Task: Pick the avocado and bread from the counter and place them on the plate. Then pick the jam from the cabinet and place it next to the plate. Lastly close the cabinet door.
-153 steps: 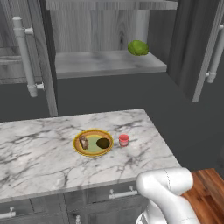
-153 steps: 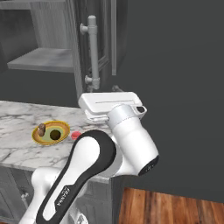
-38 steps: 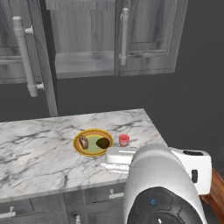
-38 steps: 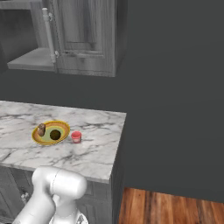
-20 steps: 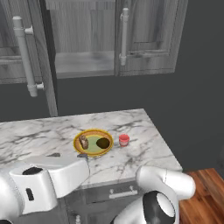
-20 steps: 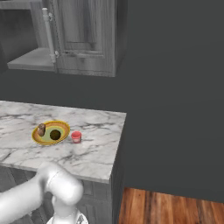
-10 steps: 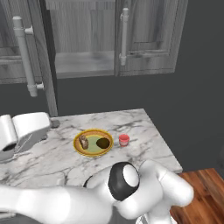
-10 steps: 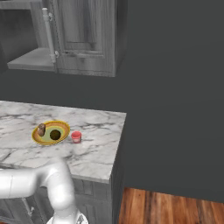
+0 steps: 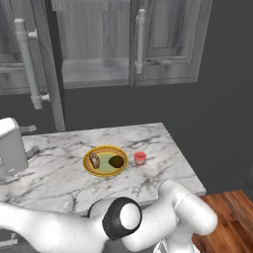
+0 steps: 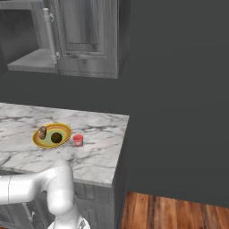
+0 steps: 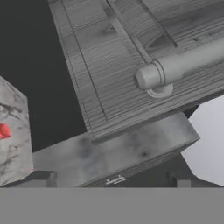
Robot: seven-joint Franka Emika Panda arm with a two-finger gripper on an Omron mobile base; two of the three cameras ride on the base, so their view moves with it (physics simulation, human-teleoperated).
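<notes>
White arm swung far left, end effector open, facing cabinet

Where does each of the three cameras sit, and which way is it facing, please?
Left base view: behind the arm to its left, looking forward and down at the counter and cabinet; white arm across the bottom.
Right base view: behind to its right, same counter; arm at lower left.
Hand view: on the hand, tilted, facing a cabinet door and handle.
Both base views share the plate, avocado, bread and jam.
</notes>
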